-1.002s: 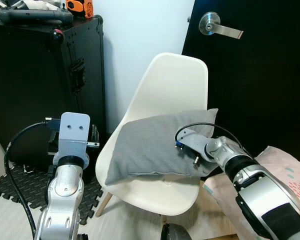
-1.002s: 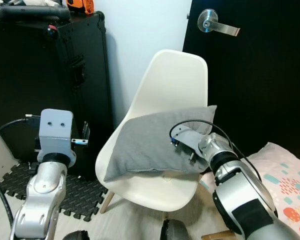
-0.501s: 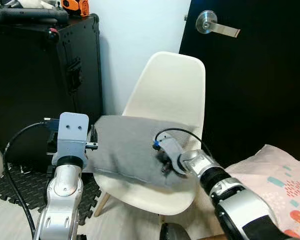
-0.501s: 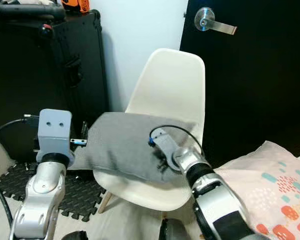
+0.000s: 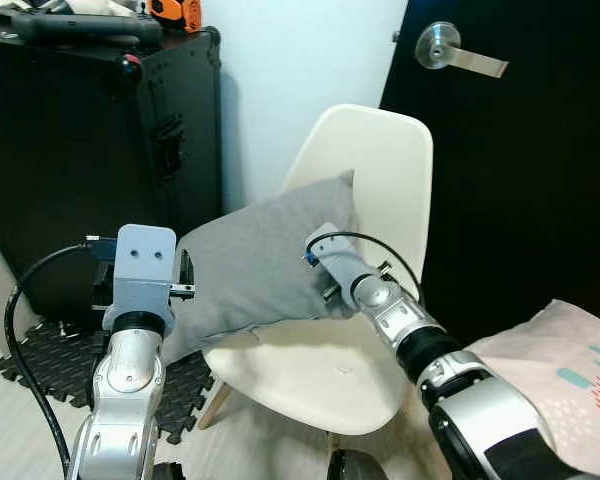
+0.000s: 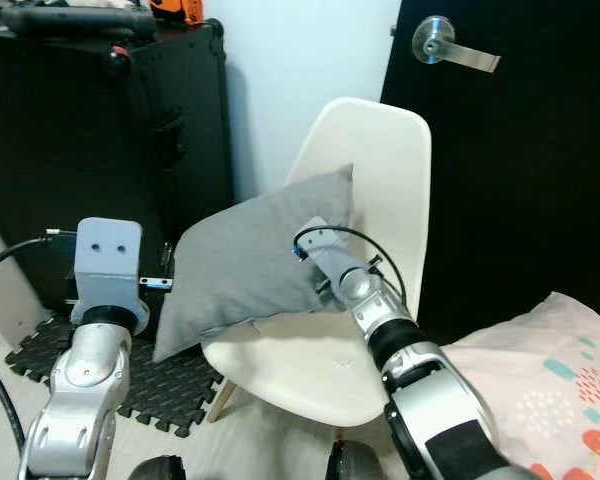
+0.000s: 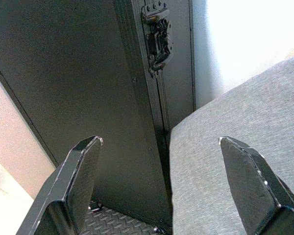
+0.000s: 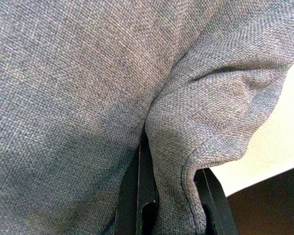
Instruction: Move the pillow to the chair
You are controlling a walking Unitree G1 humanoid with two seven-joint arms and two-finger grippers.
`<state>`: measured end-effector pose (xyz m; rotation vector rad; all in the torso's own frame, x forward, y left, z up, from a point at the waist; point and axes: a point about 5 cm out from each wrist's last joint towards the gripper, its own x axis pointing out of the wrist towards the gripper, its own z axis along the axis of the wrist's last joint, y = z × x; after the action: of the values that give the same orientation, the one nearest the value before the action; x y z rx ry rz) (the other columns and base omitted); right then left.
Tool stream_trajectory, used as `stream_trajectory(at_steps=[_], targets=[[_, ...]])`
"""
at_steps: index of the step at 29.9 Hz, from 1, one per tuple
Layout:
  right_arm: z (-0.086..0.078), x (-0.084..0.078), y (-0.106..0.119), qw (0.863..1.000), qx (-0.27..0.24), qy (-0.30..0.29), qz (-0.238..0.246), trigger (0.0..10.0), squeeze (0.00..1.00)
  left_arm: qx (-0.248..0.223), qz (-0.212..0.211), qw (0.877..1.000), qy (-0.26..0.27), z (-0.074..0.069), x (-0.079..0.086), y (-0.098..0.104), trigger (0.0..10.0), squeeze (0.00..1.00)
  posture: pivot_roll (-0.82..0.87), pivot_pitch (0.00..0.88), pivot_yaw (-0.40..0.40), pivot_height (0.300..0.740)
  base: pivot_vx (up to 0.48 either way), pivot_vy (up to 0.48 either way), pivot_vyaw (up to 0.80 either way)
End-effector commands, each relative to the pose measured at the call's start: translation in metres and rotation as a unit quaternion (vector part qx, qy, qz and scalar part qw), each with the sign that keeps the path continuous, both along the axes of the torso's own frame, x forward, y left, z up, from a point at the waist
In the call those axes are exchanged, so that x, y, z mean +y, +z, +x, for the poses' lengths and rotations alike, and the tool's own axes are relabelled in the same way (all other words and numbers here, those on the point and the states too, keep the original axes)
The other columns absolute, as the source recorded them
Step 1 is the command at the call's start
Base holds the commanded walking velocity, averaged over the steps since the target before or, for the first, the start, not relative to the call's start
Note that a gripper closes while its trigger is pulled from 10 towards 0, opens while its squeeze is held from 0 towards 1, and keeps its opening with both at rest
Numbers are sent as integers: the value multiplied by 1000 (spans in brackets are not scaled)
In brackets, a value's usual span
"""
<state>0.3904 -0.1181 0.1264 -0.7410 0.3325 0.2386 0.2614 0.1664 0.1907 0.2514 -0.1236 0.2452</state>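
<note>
- Room corner: white wall (image 5: 280, 90) behind the white chair (image 5: 380, 180), light floor under it.
- Left of the chair: tall black flight case (image 5: 90, 170) with a latch on its edge, orange item (image 5: 170, 12) on top, black foam floor mat (image 5: 40, 365) at its foot.
- Left gripper (image 7: 161, 186) raised between the case and the chair, fingers (image 7: 81, 181) spread wide, nothing held. The wrist view shows the pillow's edge lying between the fingers, but I can't tell if it touches either one.
- Left arm (image 5: 130, 370) stands upright just left of the chair seat, black cable looping off it.
- Grey pillow (image 5: 250, 265) is over the chair, tilted up: top corner against the chair back, lower left corner hanging past the seat's left edge toward the left gripper. Can't tell whether its underside touches the seat.
- Right gripper (image 8: 164, 196) clamped on a fold of the pillow's right edge, jaws nearly closed, fabric bunched between the fingers (image 8: 137, 196).
- Right arm (image 5: 400, 320) reaches in across the seat from the chair's right front, thin black cable arcing over the wrist.
- Right of the chair: black door (image 5: 520, 180) with a silver lever handle (image 5: 460, 55).
- Far right, below the door: pink patterned cushion (image 5: 560, 370).
</note>
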Motion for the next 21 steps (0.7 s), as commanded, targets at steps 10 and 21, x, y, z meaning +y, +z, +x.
stream_trajectory(at_steps=[10, 21], targets=[[-1, -54, -2, 986, 3, -77, -147, 10000, 259, 7, -6, 1000, -6, 1, -4, -5, 10000, 0, 69, 0, -139, 501, 0, 0, 0], [0, -72, 4, 981, -22, -125, -149, 10000, 1000, 8, -5, 1000, -12, 3, -5, -4, 10000, 0, 71, 0, -128, 501, 0, 0, 0]])
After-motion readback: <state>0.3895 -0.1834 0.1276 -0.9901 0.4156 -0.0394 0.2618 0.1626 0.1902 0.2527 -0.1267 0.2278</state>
